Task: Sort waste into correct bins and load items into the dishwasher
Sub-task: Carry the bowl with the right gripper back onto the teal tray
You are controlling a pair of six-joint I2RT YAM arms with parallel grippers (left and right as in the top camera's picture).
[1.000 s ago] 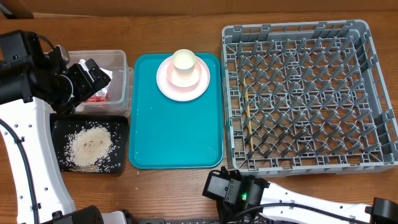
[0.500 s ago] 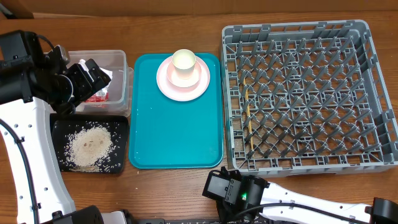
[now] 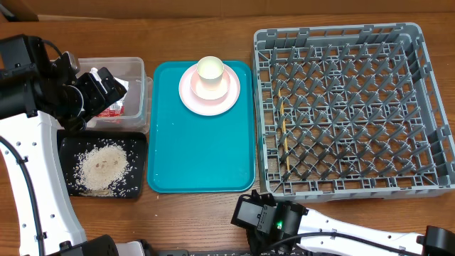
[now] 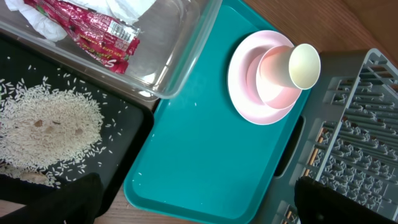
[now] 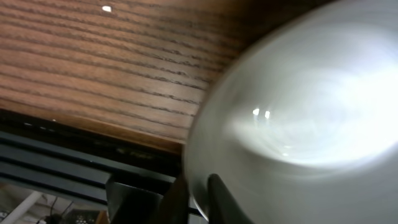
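Off the rack's (image 3: 260, 107) near left corner, at the desk's (image 5: 93, 62) front edge, the right hand (image 5: 196, 190) is seen closed on the rim of a blurred pale bowl (image 5: 298, 112), apparently held. The rack lies beyond that hand and to its right, so the bowl is judged to need carrying away from the edge and rightward. Well left of the rack, the left hand (image 4: 205, 202) is spread wide and empty above the tub (image 3: 139, 67); the right arm is nearer.
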